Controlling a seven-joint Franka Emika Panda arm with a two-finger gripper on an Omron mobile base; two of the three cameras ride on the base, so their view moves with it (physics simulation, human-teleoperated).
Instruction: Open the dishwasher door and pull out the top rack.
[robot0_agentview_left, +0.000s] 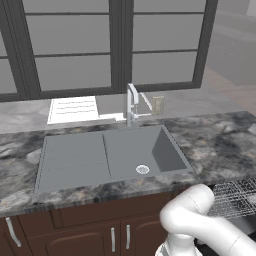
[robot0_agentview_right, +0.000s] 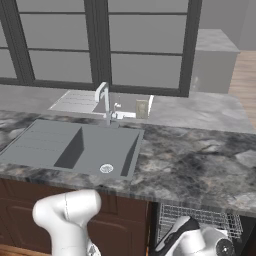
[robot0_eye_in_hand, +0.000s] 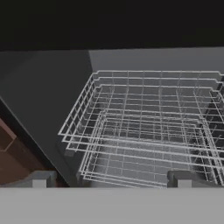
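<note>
Dark fingertips (robot0_eye_in_hand: 39, 180) of our gripper (robot0_eye_in_hand: 111, 181): apart, empty, near white wire top rack (robot0_eye_in_hand: 144, 127). Risk we foresee: closing between wires, grasping nothing.

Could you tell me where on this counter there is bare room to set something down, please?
The widest free patch is the marble counter right of the sink, above the top rack. The ribbed drainboard left of the basin is bare too. It is tighter behind the sink, around the faucet. The open gripper hovers at the rack, below the counter.
</note>
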